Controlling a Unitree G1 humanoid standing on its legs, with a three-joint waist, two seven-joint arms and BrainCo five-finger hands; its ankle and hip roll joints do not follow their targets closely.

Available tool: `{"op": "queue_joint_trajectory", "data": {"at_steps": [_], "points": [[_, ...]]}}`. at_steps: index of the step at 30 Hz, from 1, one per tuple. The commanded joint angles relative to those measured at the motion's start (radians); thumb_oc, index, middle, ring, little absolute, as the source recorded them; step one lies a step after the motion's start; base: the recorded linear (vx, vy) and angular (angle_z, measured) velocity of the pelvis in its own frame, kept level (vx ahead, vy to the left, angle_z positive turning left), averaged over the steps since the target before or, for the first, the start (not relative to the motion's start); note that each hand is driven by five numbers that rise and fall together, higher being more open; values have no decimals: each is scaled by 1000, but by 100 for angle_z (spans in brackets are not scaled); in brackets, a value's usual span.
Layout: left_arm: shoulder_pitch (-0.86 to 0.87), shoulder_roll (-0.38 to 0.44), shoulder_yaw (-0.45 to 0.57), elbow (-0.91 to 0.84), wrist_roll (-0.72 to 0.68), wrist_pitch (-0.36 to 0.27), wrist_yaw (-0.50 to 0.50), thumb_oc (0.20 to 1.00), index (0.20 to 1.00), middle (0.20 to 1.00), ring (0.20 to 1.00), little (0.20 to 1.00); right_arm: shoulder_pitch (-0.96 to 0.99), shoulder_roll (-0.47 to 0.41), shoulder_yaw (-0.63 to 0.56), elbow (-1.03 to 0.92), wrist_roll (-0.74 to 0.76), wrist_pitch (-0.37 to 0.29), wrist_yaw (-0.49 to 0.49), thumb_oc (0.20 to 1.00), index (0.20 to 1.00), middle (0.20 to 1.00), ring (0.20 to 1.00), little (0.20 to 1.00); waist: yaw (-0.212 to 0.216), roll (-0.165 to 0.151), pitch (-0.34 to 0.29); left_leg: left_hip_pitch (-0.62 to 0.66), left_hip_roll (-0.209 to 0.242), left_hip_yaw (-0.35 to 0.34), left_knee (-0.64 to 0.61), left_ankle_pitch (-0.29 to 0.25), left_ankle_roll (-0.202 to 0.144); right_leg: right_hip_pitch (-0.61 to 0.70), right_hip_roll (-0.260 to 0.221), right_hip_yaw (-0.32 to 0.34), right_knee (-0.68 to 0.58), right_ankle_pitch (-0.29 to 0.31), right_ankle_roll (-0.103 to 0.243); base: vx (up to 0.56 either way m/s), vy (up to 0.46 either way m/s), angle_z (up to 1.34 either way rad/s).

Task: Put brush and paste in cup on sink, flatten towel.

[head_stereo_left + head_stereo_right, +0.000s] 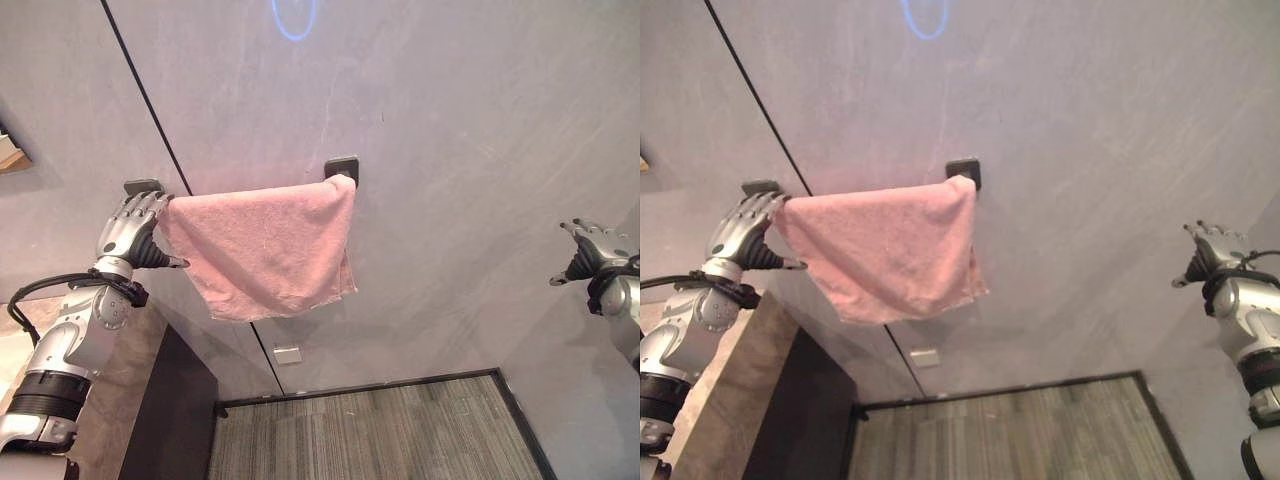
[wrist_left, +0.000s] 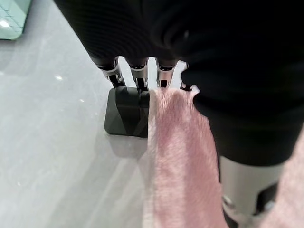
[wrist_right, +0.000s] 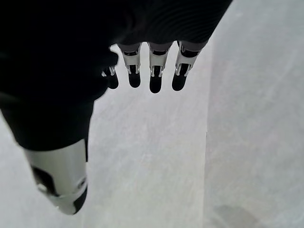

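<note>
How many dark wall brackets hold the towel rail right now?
2: one bracket at the towel's right end, one bracket at its left end, by the left hand. The rail itself is hidden under the towel.

A plain pink towel (image 1: 265,245) is hung between two dark grey wall brackets (image 1: 342,167). The wall (image 1: 450,150) is coloured pale grey, crossed by a thin black line. The floor (image 1: 380,430) is striped in grey-brown.

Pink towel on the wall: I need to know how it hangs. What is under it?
The towel drapes between two dark wall brackets; any bar beneath is covered. The left hand is at its left end, fingers over the top edge.
</note>
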Motion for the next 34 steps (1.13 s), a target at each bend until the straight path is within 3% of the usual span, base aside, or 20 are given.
{"op": "queue_joint_trajectory", "data": {"at_steps": [1, 4, 6, 8, 11, 16, 19, 20, 21, 22, 27, 28, 32, 34], "points": [[144, 33, 105, 88, -51, 39, 34, 1000, 1000, 1000, 1000, 1000, 53, 58, -125, -60, 25, -21, -78, 1000, 1000, 1000, 1000, 1000, 28, -104, 25, 50, -68, -16, 10, -59, 55, -25, -61, 13, 27, 47, 36, -22, -42, -2], [218, -59, 221, 41, -83, 6, 160, 1000, 1000, 1000, 1000, 1000, 175, 118, -222, -115, 34, -48, -120, 1000, 1000, 1000, 1000, 1000, 24, -104, 23, 51, -65, -21, 10, -56, 53, -22, -57, 10, 38, 35, 29, -28, -47, -3], [224, -87, 244, 32, -107, -9, 197, 1000, 1000, 1000, 1000, 1000, 201, 132, -239, -127, 37, -56, -131, 1000, 1000, 1000, 1000, 1000, 23, -103, 20, 49, -64, -25, 10, -54, 52, -20, -56, 6, 40, 32, 27, -32, -39, 2], [231, -166, 303, 6, -175, -57, 299, 1000, 1000, 1000, 1000, 1000, 248, 176, -266, -137, 53, -74, -181, 1000, 1000, 1000, 1000, 1000, 22, -103, 18, 44, -63, -32, 10, -49, 51, -21, -55, 1, 45, 26, 24, -38, -31, 6], [238, -232, 331, -16, -246, -113, 366, 1000, 1000, 1000, 1000, 1000, 279, 228, -282, -135, 89, -101, -233, 1000, 1000, 1000, 1000, 1000, 20, -102, 16, 38, -62, -39, 10, -44, 49, -21, -55, -7, 46, 24, 22, -22, -25, 13], [261, -286, 339, -42, -294, -153, 406, 1000, 1000, 1000, 1000, 1000, 302, 279, -286, -128, 136, -132, -268, 1000, 1000, 1000, 1000, 1000, 17, -103, 16, 34, -63, -44, 10, -43, 49, -20, -56, -9, 44, 25, 21, -20, -9, 17], [299, -342, 315, -69, -383, -182, 374, 1000, 1000, 1000, 1000, 1000, 327, 344, -283, -109, 245, -188, -263, 1000, 1000, 1000, 1000, 1000, 13, -102, 19, 22, -63, -50, 10, -36, 49, -25, -60, -17, 41, 32, 20, -30, -12, 14], [324, -418, 288, -38, -594, -226, 284, 1000, 1000, 1000, 1000, 1000, 350, 387, -278, -97, 380, -244, -209, 1000, 1000, 1000, 1000, 1000, 9, -103, 29, 13, -64, -54, 10, -21, 50, -34, -62, -19, 45, 41, 18, -35, -9, 14], [325, -417, 289, -36, -599, -227, 280, 1000, 1000, 1000, 1000, 1000, 351, 384, -278, -95, 383, -246, -208, 1000, 1000, 1000, 1000, 1000, 9, -101, 25, 16, -63, -55, 10, -31, 49, -29, -61, -20, 43, 33, 19, -46, -19, 10], [357, -458, 236, 2, -659, -226, 191, 1000, 1000, 1000, 1000, 1000, 372, 427, -264, -26, 517, -287, -149, 1000, 1000, 1000, 1000, 1000, 7, -101, 31, 14, -63, -58, 10, -29, 49, -29, -60, -23, 44, 34, 19, 13, -16, 3], [384, -504, 119, 140, -704, -216, 93, 1000, 1000, 1000, 1000, 1000, 388, 510, -231, 126, 660, -329, -109, 1000, 1000, 1000, 1000, 1000, 6, -99, 34, 12, -62, -66, 10, -26, 49, -27, -61, -31, 43, 33, 20, -9, -9, 3], [384, -524, 68, 213, -764, -195, 34, 1000, 1000, 1000, 1000, 1000, 391, 549, -215, 174, 743, -336, -85, 1000, 1000, 1000, 1000, 1000, 5, -95, 37, 11, -61, -66, 10, -22, 49, -28, -62, -35, 44, 35, 20, -26, -14, 5], [374, -534, -45, 367, -721, -175, -23, 1000, 1000, 1000, 1000, 1000, 411, 636, -194, 303, 930, -342, -20, 1000, 1000, 1000, 1000, 1000, 0, -89, 42, 4, -60, -69, 10, -15, 45, -31, -63, -39, 40, 38, 22, -20, -11, 4], [367, -542, -58, 409, -733, -169, -30, 1000, 1000, 1000, 1000, 1000, 411, 648, -192, 313, 951, -342, -20, 1000, 1000, 1000, 1000, 1000, -1, -87, 43, 1, -59, -69, 10, -13, 45, -33, -62, -39, 40, 38, 22, -18, -5, 1]]}}
